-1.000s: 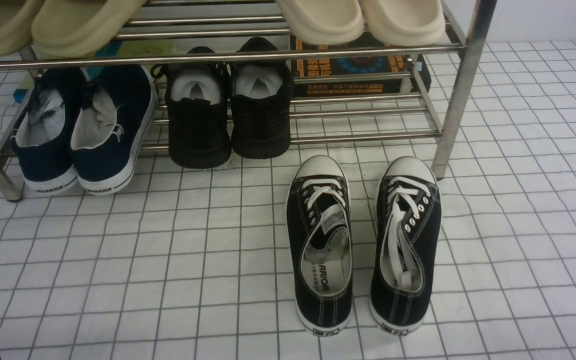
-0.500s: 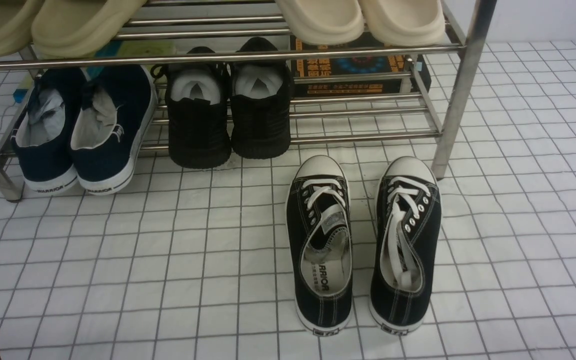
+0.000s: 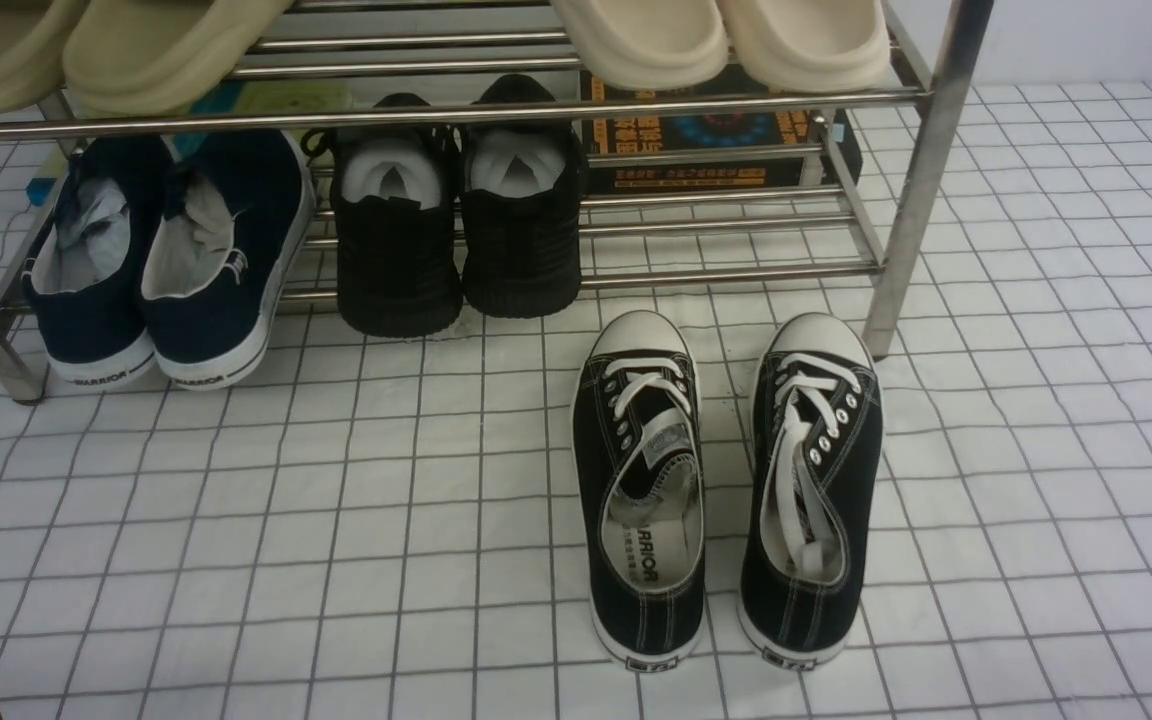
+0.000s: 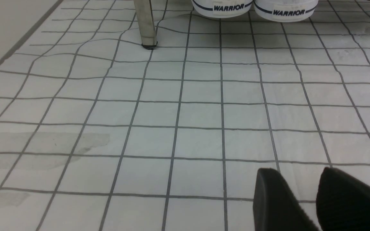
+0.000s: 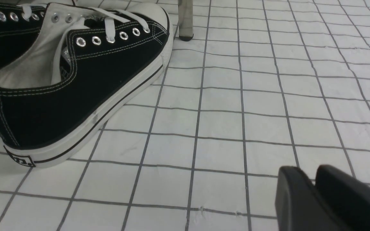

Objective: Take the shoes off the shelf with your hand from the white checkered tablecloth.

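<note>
Shoes [image 3: 726,490] already sit on the white checkered tablecloth [image 3: 236,540], clear of the shelf [image 3: 921,180]. Both grippers rest empty, jaws part open: left gripper [image 4: 300,192], right gripper [image 5: 313,189].

Shoes [image 3: 726,490]: pair of black canvas low-tops, white laces, white toe caps, white-edged soles; set upright side by side on white checkered tablecloth [image 3: 286,520], just in front of shelf [image 3: 921,180], toes pointed toward it, right shoe's toe just beside front right leg. Laces seen loose.
Shelf: silver metal tube rack, two tiers, legs stood on cloth.
Tablecloth: thin dark grid, slightly creased near shelf's left leg.
</note>
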You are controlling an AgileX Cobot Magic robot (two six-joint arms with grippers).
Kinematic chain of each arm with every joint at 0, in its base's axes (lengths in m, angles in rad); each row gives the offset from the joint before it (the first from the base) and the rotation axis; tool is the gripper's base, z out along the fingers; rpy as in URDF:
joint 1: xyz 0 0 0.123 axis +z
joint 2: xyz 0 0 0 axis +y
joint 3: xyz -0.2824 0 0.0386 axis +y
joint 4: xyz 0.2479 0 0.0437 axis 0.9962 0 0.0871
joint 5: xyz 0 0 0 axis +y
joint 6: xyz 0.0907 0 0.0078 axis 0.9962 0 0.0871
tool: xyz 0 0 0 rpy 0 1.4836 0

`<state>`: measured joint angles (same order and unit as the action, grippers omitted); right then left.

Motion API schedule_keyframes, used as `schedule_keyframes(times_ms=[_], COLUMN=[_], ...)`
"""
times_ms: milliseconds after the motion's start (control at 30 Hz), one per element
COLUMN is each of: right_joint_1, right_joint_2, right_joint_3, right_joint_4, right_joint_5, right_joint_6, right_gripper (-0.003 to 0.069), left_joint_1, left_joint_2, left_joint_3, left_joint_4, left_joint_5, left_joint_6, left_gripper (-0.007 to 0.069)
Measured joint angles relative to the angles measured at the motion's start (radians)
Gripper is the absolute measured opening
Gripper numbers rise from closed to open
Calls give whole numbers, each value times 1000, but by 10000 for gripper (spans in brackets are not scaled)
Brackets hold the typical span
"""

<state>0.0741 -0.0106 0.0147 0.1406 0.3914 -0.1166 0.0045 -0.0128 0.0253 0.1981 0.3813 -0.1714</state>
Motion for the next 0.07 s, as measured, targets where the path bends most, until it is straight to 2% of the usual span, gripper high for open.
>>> schedule_keyframes(times_ms=[67], right_joint_1=[0], right_joint_2=[0], right_joint_3=[0], right_joint_4=[0], right_joint_5=[0], right_joint_6=[0], right_gripper=[120], left_joint_1=[0], left_joint_2=[0], left_joint_3=[0], left_joint_4=[0], left_joint_5=[0], left_joint_6=[0], left_gripper=[240])
